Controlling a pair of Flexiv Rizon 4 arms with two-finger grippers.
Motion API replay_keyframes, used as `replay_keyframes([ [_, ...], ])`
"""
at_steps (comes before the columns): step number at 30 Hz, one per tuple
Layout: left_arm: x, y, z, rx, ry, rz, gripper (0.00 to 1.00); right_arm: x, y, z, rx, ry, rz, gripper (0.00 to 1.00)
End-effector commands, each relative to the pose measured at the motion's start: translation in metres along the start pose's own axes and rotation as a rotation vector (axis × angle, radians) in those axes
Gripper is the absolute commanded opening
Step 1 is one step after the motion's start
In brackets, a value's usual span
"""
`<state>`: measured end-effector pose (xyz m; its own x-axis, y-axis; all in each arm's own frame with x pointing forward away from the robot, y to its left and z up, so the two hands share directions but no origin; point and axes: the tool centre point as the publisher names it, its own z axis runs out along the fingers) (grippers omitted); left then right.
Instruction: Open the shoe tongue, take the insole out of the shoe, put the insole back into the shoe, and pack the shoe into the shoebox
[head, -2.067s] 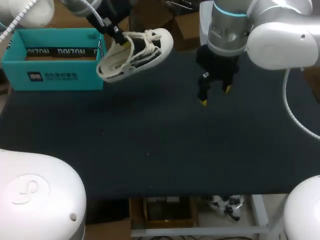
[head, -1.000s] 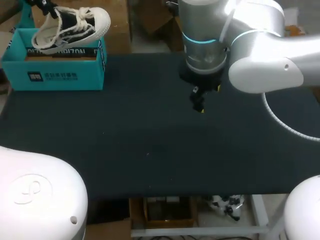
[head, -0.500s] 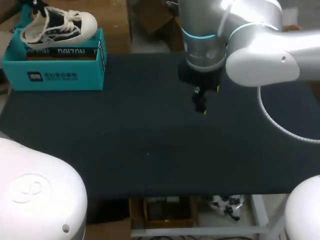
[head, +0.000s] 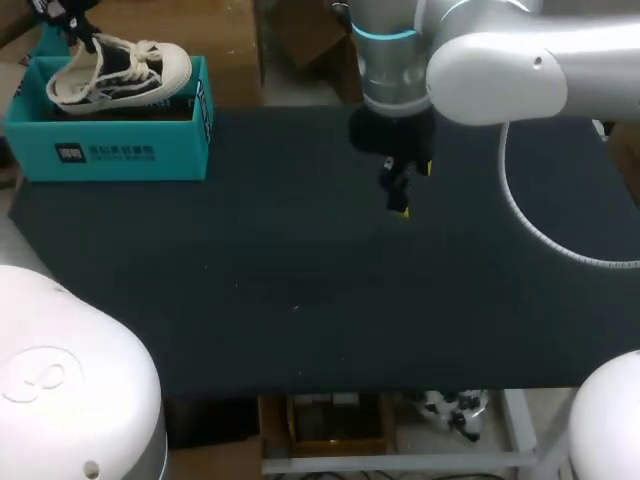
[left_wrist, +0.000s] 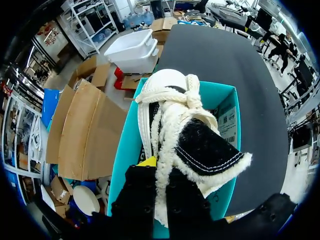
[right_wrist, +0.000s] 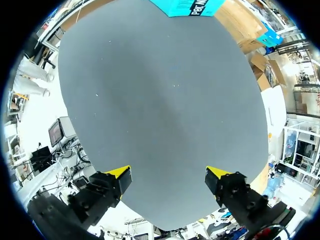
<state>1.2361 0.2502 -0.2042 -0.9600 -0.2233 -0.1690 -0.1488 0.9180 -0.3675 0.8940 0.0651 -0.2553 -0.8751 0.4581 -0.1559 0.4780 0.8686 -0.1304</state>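
Observation:
The black-and-white canvas shoe (head: 125, 72) with cream laces lies toe to the right, partly down in the open teal shoebox (head: 105, 152) at the table's back left. My left gripper (head: 72, 28) is above the box's left end, shut on the shoe's collar near the tongue. In the left wrist view the shoe (left_wrist: 170, 87) hangs ahead of the left gripper (left_wrist: 159, 172), toe pointing away, with its fleecy black tongue (left_wrist: 206, 149) folded out and the shoebox (left_wrist: 124, 165) around it. My right gripper (head: 410, 188) hovers open over the mat, holding nothing. No loose insole shows.
The dark mat (head: 320, 280) covers the table, and the right wrist view shows only mat (right_wrist: 160, 90) under the open right gripper (right_wrist: 167, 175), with a corner of the shoebox (right_wrist: 192, 6) far ahead. Cardboard boxes stand beyond the table's back edge.
My left arm carried the shoe leftward from mid-table to above the shoebox and lowered it into the box. My right arm drifted slightly back and left, staying open.

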Motion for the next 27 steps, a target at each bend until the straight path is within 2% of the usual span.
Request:
replay_keyframes([
  [1, -0.006, 0.005, 0.012, -0.007, 0.155, 0.010, 0.00, 0.008, -0.005, 0.007, -0.024, -0.029, 0.005, 1.00],
  [8, -0.002, 0.006, 0.035, -0.046, 0.195, 0.013, 0.00, 0.011, -0.011, 0.015, -0.065, -0.027, 0.023, 1.00],
  [12, -0.005, 0.004, 0.048, -0.080, 0.208, -0.015, 0.00, 0.010, -0.012, 0.017, -0.074, -0.015, 0.033, 1.00],
  [13, -0.005, 0.004, 0.050, -0.091, 0.209, -0.012, 0.54, 0.010, -0.012, 0.017, -0.074, -0.015, 0.033, 1.00],
  [14, -0.006, 0.005, 0.051, -0.103, 0.201, -0.013, 0.94, 0.010, -0.012, 0.017, -0.074, -0.015, 0.033, 1.00],
  [15, -0.006, 0.005, 0.051, -0.112, 0.205, -0.020, 1.00, 0.010, -0.012, 0.017, -0.074, -0.015, 0.033, 1.00],
  [22, -0.008, 0.001, 0.065, -0.114, 0.232, -0.026, 1.00, 0.010, -0.012, 0.017, -0.074, -0.015, 0.033, 1.00],
  [25, -0.001, -0.007, 0.064, -0.073, 0.242, -0.037, 1.00, 0.010, -0.012, 0.017, -0.074, -0.015, 0.033, 1.00],
  [27, 0.013, -0.016, 0.057, -0.068, 0.229, -0.009, 1.00, 0.010, -0.012, 0.017, -0.074, -0.015, 0.033, 1.00],
])
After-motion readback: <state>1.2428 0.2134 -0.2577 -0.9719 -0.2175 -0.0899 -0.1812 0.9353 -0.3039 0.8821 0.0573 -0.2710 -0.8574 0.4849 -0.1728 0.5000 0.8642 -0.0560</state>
